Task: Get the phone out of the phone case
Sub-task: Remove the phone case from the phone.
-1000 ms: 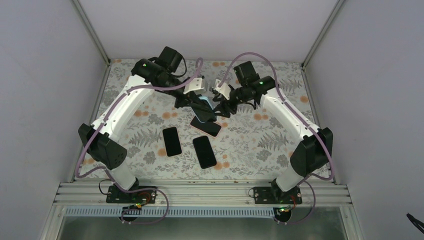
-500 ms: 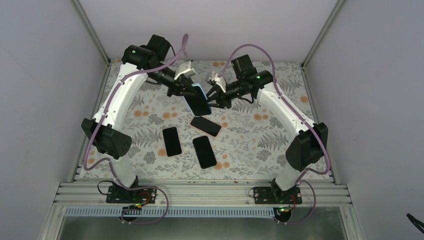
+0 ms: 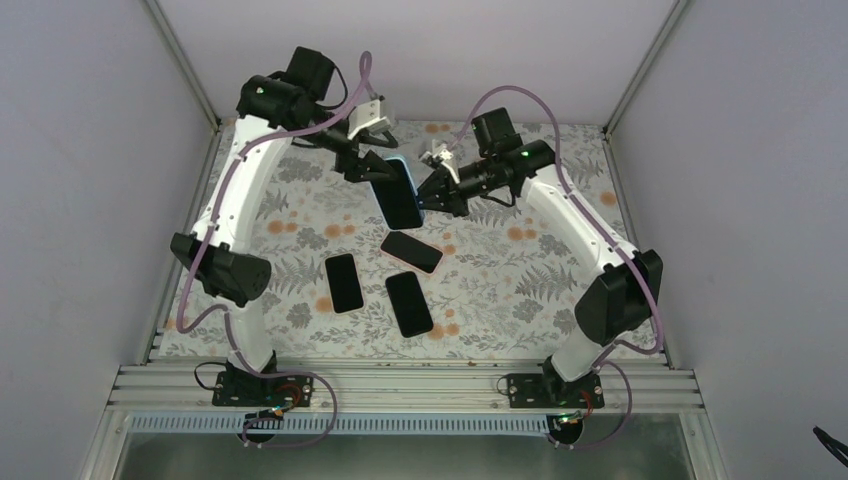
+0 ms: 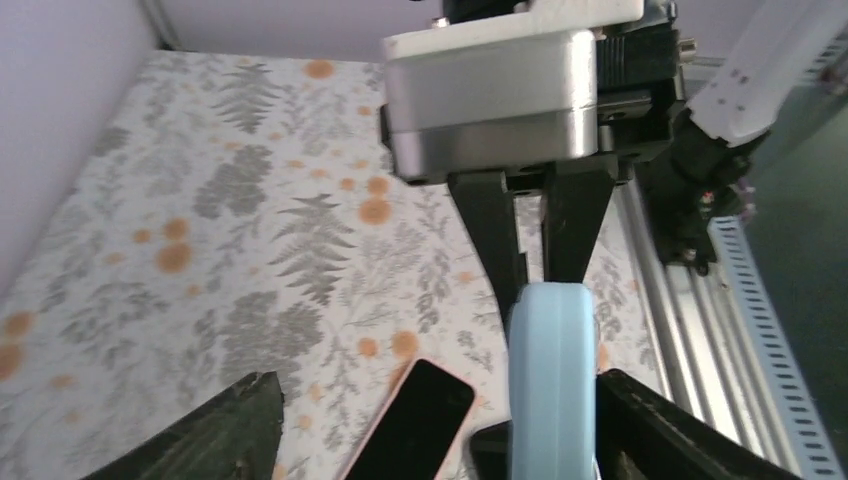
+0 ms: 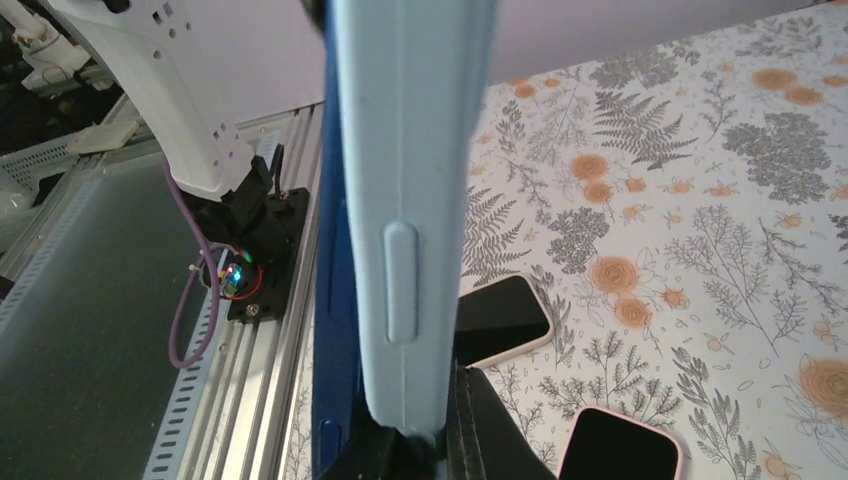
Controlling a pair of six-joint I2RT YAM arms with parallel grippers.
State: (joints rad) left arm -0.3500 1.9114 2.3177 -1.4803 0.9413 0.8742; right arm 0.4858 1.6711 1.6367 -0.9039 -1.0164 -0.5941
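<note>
Currently you have the phone case [image 3: 406, 170], with the phone [image 3: 398, 198] seated in it, held in the air above the table [image 3: 300, 215]. It sits between the 2 arms and clear of the 3 other handsets [image 3: 409, 303] lying flat below.

Only 1 arm is carrying it. Your right gripper [image 3: 430, 197] is closed tight on one edge of the case. The left wrist view shows its 2 black fingers [image 4: 490, 235] pinching the pale blue rim from either face. Your left gripper [image 3: 372, 170] is not gripping. Its fingers [image 4: 235, 430] stand wide apart, one well away from the case and the other just beside it, with nothing clamped between them.

My reading is that you are in a regrip, early in the task. The case is lifted and steadied, but the phone has not begun to come out, and no corner shows lifted in the overhead view. The side button cover [image 5: 400, 280] on the case edge looks undisturbed.

The next move calls for the left gripper to find fresh purchase, likely on a corner lip of the case. From there it can peel or push with the right gripper holding firm. Mind that single pinch: a hard pull could twist the case out of it and drop it onto the handsets below.
</note>
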